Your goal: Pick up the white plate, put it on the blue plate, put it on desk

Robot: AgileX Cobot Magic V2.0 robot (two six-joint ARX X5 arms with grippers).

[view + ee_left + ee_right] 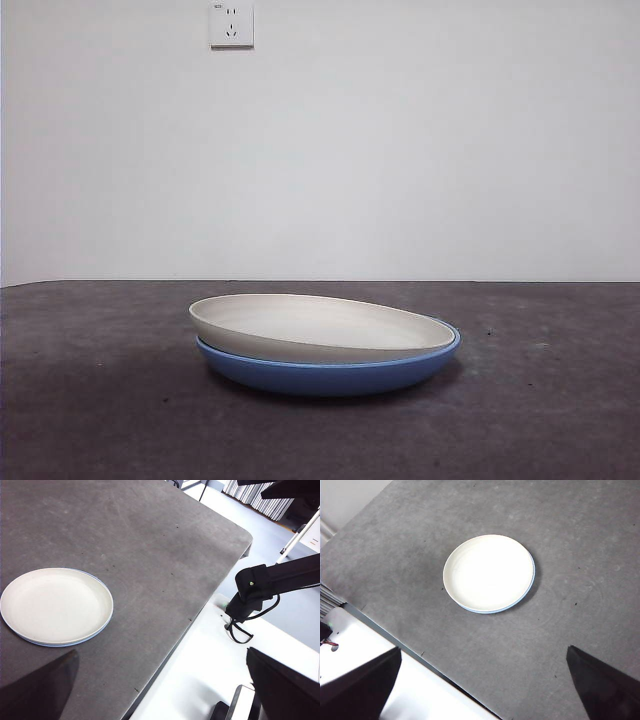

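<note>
Plain white wall [400, 150] forms the background, carrying a white wall socket [231, 25] at upper left; no legible lettering, brand or label appears on it or on either plate. Below it extends the desk [90, 400], a broad, flat, dark grey-brown matte tabletop with a slightly mottled surface.

Near the desk's middle, the wide, shallow, round cream-white matte plate [320, 325] rests on top of the wide, shallow, round glossy medium-blue plate [330, 377]. The white plate sits off-centre and tilted, its left rim raised and overhanging, its right rim nested inside the blue rim. From above, only a thin blue crescent shows along one edge.

Both arms wait above, well apart from the plates. The left gripper [160, 690] has its fingers spread wide apart, holding nothing. The right gripper [482, 690] likewise has its fingers wide apart and empty.
</note>
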